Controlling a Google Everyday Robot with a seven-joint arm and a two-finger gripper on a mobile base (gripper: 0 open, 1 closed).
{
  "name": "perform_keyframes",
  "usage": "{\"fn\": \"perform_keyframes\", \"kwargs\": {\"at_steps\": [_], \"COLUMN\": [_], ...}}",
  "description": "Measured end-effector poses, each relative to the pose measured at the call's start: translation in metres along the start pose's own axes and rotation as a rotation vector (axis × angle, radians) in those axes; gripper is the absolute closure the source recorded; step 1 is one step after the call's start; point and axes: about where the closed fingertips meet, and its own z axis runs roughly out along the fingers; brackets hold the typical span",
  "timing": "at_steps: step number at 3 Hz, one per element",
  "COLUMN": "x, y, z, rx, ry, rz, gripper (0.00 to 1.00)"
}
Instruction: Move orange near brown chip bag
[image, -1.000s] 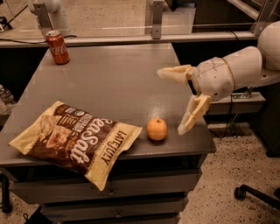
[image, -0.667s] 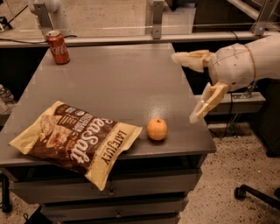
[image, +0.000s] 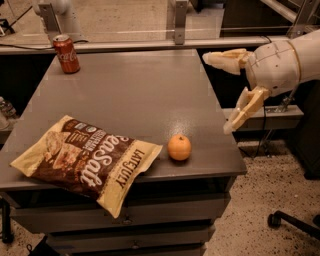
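Grey and faintly glossy, the worktop (image: 140, 85) carries three things. The brown chip bag (image: 90, 160) lies flat at the front left. The orange (image: 179, 147) sits near the front edge, just beside the bag's right corner, with what looks like a sliver of bare surface between them. A red soda can (image: 66, 53) stands upright at the far left corner, well apart from both. The gripper (image: 216, 94) hangs at the worktop's right edge, to the right of the orange and higher than it. It is released and grasps nothing, its two cream fingers (image: 227, 57) spread wide. The upper finger points left toward the worktop and the lower one slants down and to the left. The white arm (image: 280, 65) behind it is cut off by the right border, so its length and base go unseen. The bag's near corner overhangs the front edge, covering part of the drawer fronts (image: 165, 210) below. Its white script and the "LATE JULY" lettering run at a slant, and the smaller print cannot be made out. The can's label is too dim to read. A pale object at the far left border is clipped and cannot be identified. One dark caster (image: 274, 220) shows on the speckled floor at lower right, and whatever it carries is out of frame.
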Motion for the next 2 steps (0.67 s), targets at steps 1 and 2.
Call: {"fn": "perform_keyframes", "kwargs": {"at_steps": [1,2], "x": [0.002,-0.011], "y": [-0.01,-0.019], "z": [-0.053,-0.073], "rx": [0.041,0.085], "ry": [0.103,0.112], "rz": [-0.041,-0.074], "gripper": [0.0,0.0]}}
